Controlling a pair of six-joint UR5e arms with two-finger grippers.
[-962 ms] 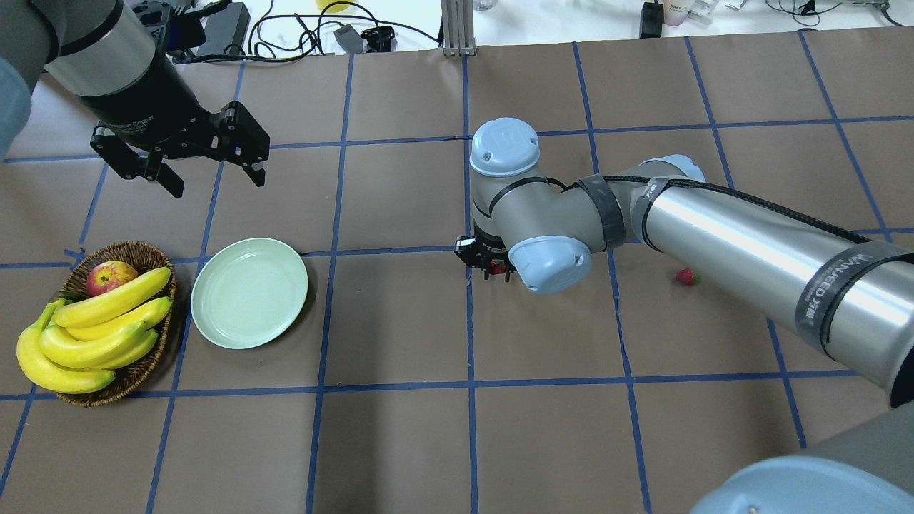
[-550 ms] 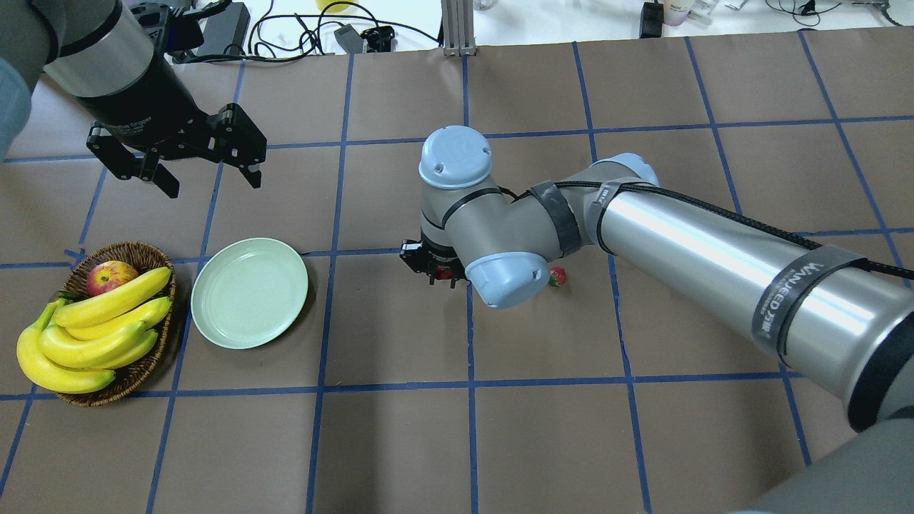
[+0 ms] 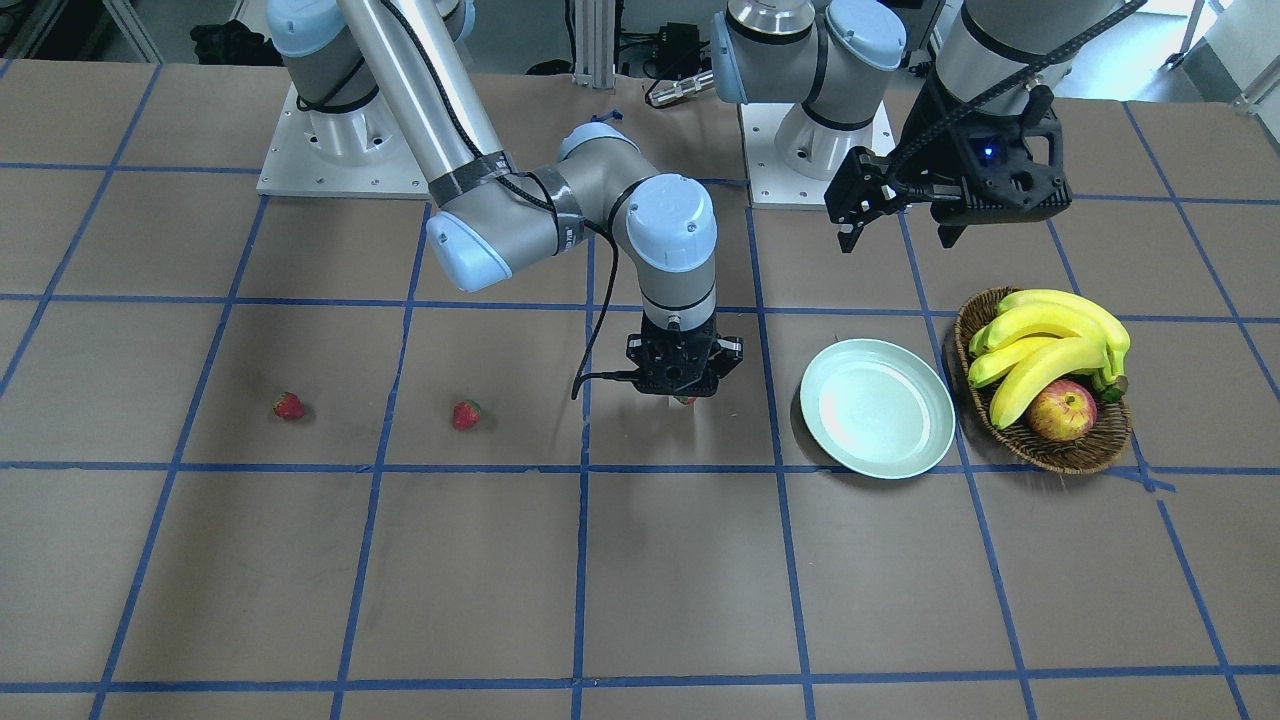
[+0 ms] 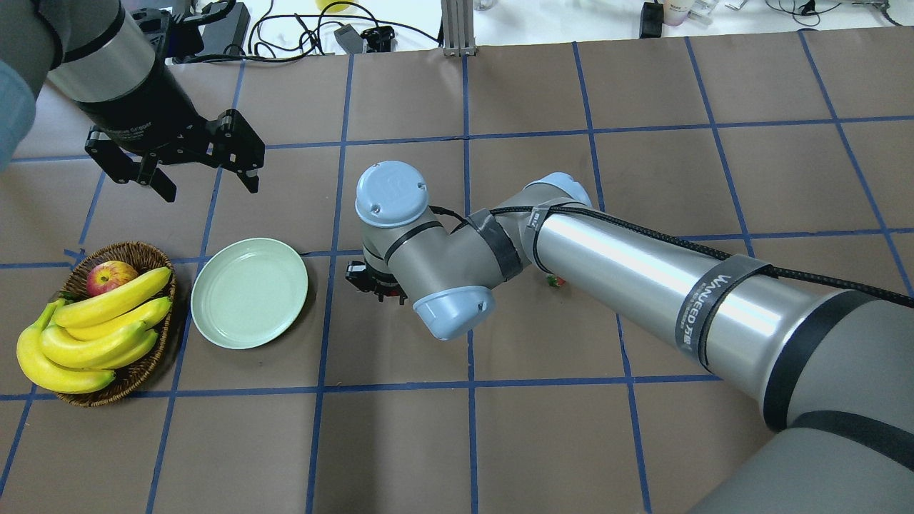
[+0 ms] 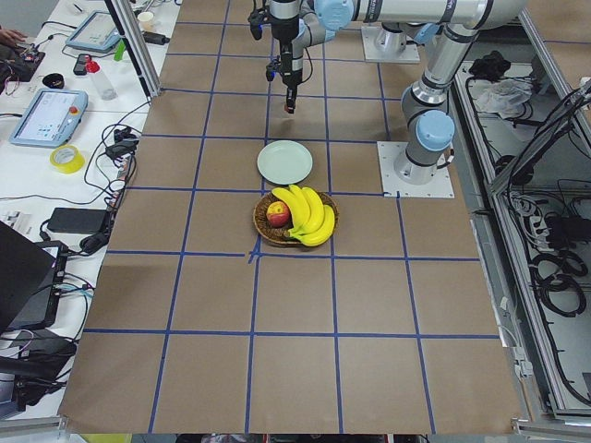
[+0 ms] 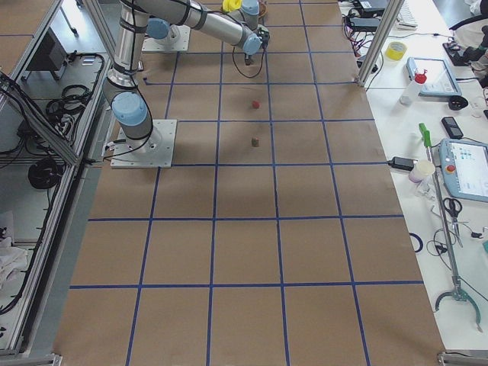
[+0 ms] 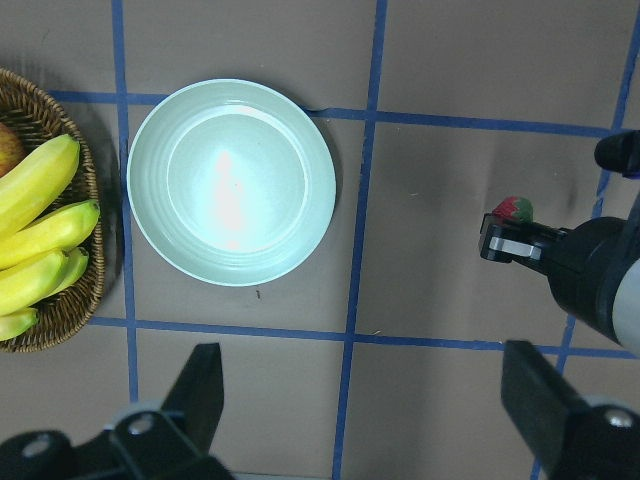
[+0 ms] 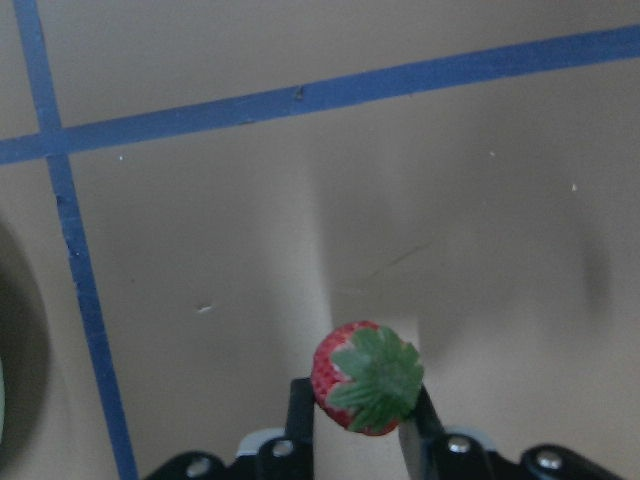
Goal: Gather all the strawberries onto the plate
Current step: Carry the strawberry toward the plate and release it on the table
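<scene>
My right gripper point(image 3: 685, 388) is shut on a small red strawberry point(image 8: 367, 378) with a green cap and holds it just above the table, a little short of the plate's right side in the overhead view point(image 4: 373, 280). The pale mint-green plate point(image 4: 249, 293) holds nothing; it also shows in the left wrist view point(image 7: 232, 180). Two more strawberries point(image 3: 289, 405) point(image 3: 466, 414) lie on the table behind the right arm. My left gripper point(image 4: 209, 187) is open and holds nothing, raised beyond the plate.
A brown wicker basket point(image 4: 139, 251) with several bananas point(image 4: 93, 328) and a red-yellow apple point(image 4: 110, 276) stands just left of the plate. Cables and boxes point(image 4: 235, 25) lie along the table's far edge.
My right arm has swung left with the strawberry in its gripper, by less than one grid square toward the plate. The left gripper has barely moved.
</scene>
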